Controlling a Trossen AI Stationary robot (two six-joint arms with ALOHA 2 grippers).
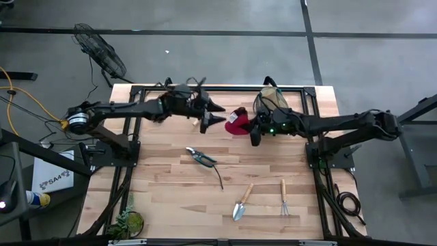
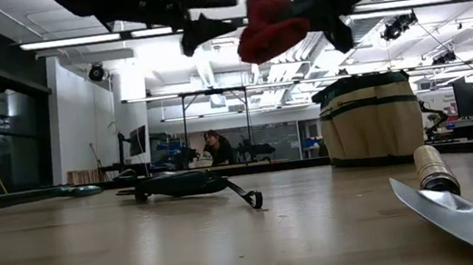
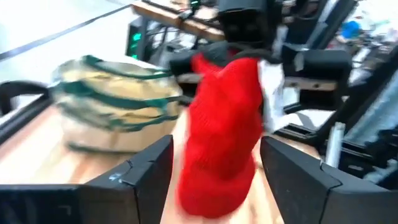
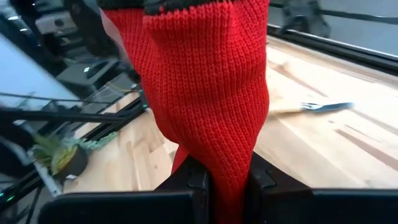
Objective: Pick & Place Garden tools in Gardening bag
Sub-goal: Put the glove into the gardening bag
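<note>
Gardening bag [image 1: 271,100], tan canvas with green trim, stands upright near the far edge of the bench [image 1: 171,184], toward one o'clock from the bench's middle in the high view. Both dark arms reach in from the sides and meet just beside it, above the far half of the bench. The red glove-like cloth [image 1: 237,121] hangs in the air between them, at nine o'clock from the bag. The right hand [image 4: 217,180] is clamped on the cloth, its fingers pinching the knit. The left hand [image 3: 217,168] stands wide open, its fingers just to the left of the cloth without touching it.

Near the bench's middle lies a green-handled pruner [image 1: 203,158] with a dark strap trailing toward five o'clock. Nearer the front edge, toward five o'clock from the middle, lie a wooden-handled trowel [image 1: 242,201] and, at its three o'clock, a wooden-handled hand rake [image 1: 284,197], well apart from the bag. A leafy green plant clump [image 1: 128,222] sits at the front left corner.
</note>
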